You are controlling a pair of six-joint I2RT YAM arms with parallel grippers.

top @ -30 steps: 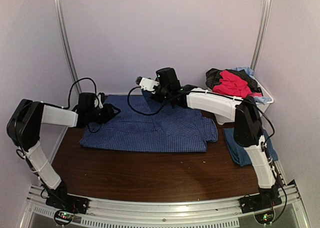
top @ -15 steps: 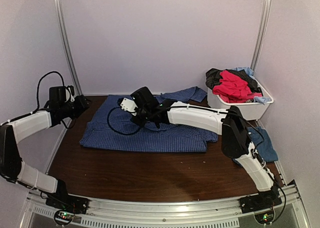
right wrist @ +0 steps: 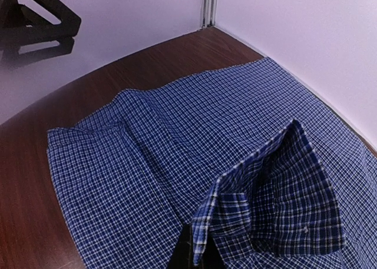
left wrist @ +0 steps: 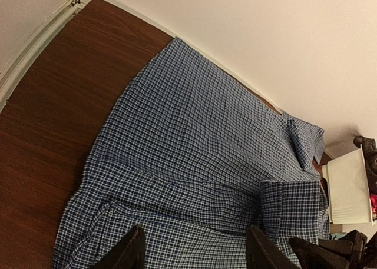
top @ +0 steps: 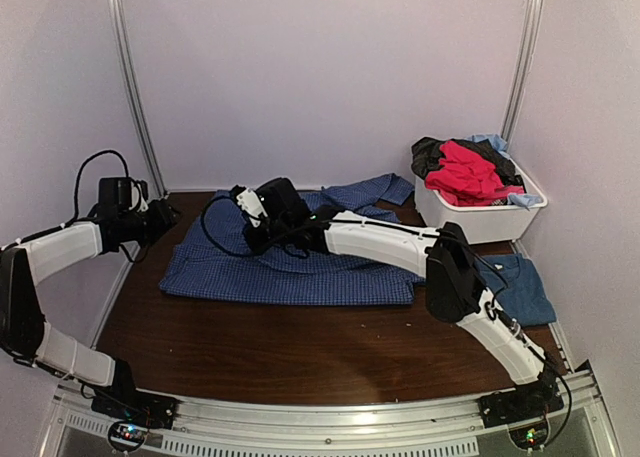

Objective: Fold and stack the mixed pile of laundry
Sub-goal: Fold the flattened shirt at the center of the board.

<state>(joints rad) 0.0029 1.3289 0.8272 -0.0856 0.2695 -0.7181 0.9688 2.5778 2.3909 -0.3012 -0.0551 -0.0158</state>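
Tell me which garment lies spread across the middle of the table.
The blue-and-white checked shirt: it alone is spread across the table's middle. The plain blue garment sits at the right edge; the red and black clothes are heaped in the bin.

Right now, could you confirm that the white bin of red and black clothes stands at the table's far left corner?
Not quite: the white bin of red and black clothes stands at the far right corner; the top external view shows it.

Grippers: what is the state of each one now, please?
Left gripper: open, holding nothing.
Right gripper: closed on a fold of the blue-and-white checked shirt.
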